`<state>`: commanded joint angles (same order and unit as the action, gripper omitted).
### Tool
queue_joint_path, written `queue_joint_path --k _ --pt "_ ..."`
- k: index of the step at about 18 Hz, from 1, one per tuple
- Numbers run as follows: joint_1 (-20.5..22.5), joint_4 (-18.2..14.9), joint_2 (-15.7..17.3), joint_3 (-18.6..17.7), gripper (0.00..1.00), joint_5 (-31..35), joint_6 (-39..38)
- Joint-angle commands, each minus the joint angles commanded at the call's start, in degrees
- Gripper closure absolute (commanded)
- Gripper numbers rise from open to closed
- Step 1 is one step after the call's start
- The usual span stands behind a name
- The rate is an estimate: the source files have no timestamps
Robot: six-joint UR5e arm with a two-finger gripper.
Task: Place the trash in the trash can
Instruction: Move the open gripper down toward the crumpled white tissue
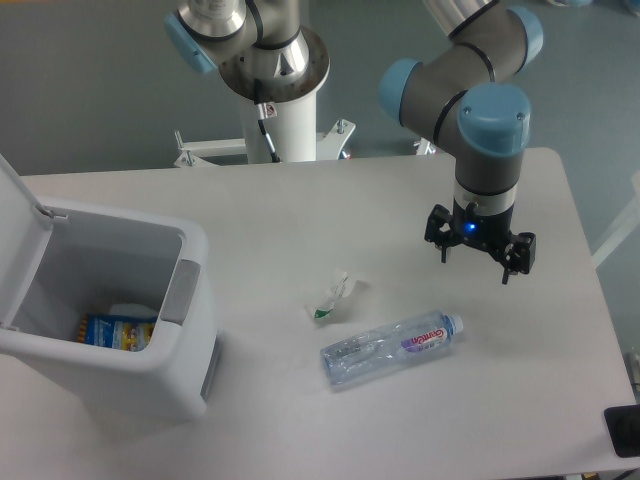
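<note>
A clear plastic water bottle (390,347) with a purple-pink label lies on its side on the table, cap toward the right. To its upper left lies a small crumpled clear-white wrapper (329,297) with a green bit. The white trash can (110,315) stands at the left with its lid flipped up. My gripper (476,262) hangs open and empty above the table, up and to the right of the bottle's cap, apart from both pieces.
Inside the can lies a blue and yellow packet (115,331) beside something white. The arm's white base column (283,110) rises at the table's far edge. A dark object (625,432) sits at the right edge.
</note>
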<state>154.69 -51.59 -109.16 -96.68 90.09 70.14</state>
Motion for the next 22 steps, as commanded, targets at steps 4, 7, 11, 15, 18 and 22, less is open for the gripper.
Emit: queue_joint_path --k 4,7,11,15,18,22 --pt "-1.5 0.88 0.44 -1.4 0.0 0.27 -0.09" --pt "-2.81 1.05 0.53 -2.81 0.0 -0.7 0.26" --pt "-4.56 2.8 1.57 -7.37 0.0 -0.79 0.0" --pt "-8.08 3.52 1.67 -9.75 0.0 -4.3 0.09" --pt "-9.93 3.43 0.44 -10.81 0.0 -4.22 0.0" --pt "-10.81 3.08 0.26 -13.18 0.0 -3.95 0.0"
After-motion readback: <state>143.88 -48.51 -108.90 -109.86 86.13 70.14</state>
